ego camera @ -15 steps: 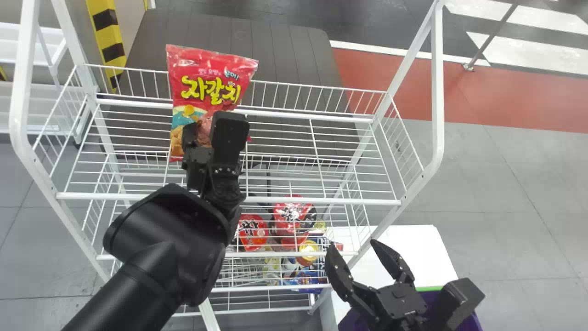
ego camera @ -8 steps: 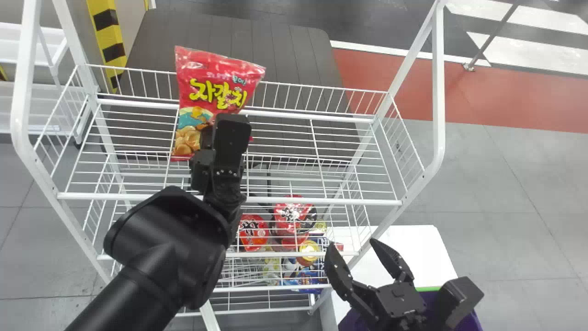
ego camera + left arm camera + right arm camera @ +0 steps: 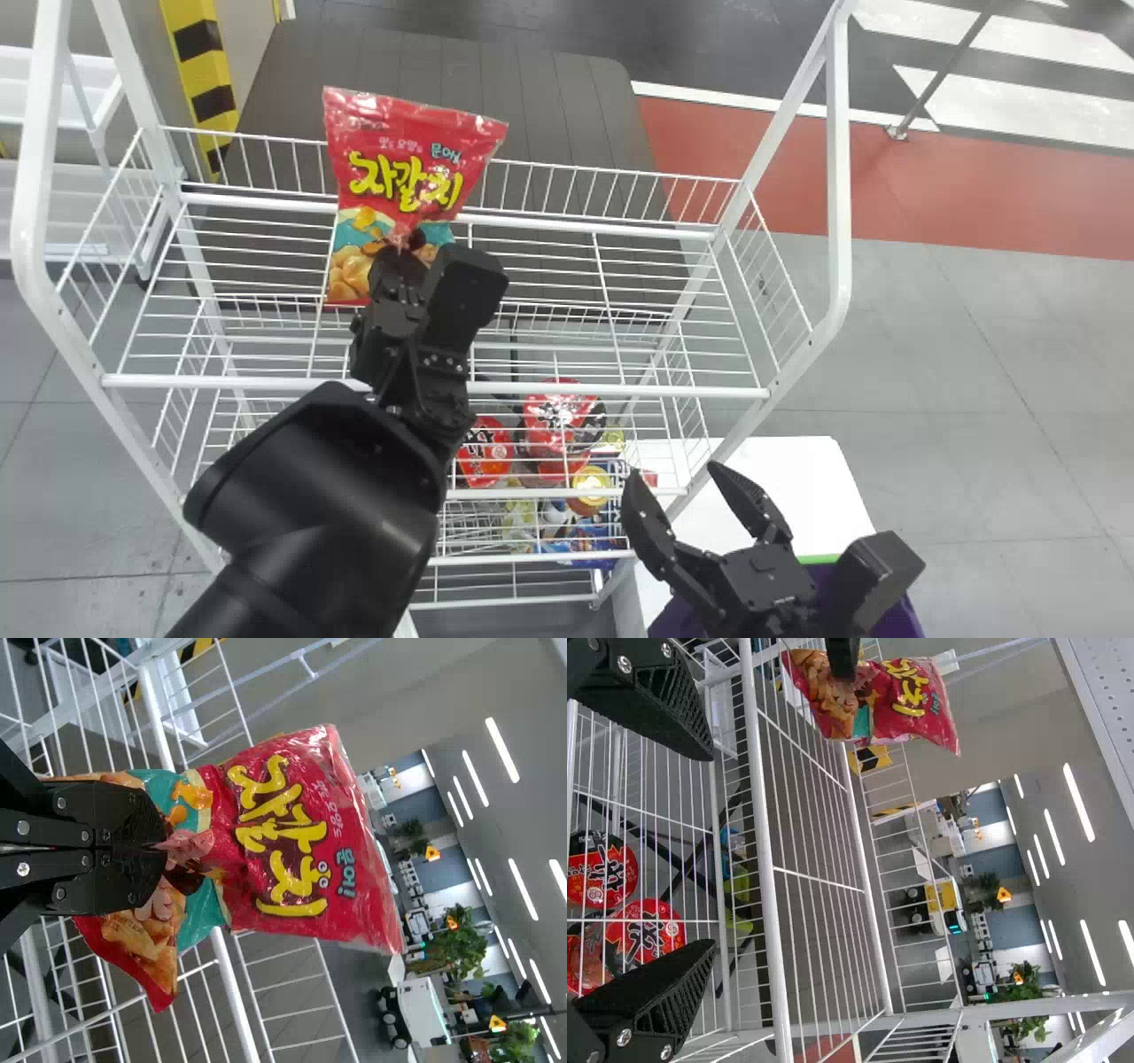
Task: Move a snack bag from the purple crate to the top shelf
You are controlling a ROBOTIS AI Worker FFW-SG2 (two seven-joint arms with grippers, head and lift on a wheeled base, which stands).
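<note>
The left pincer [image 3: 404, 252] is clamped on the lower part of the red snack bag [image 3: 403, 159], held upright at the top shelf [image 3: 620, 389] (whether it touches the wires, I can't tell). The right pincer [image 3: 671, 478], fingers apart, hangs near the purple crate [image 3: 902, 618].

Before me I see a red floor band [image 3: 886, 190], a white line [image 3: 709, 95] along its far edge. Grey flooring [image 3: 974, 354] lies nearer than the band; hazard striping [image 3: 205, 71] stands well left of it. Strip lights [image 3: 502, 750] line the ceiling [image 3: 540, 797].
</note>
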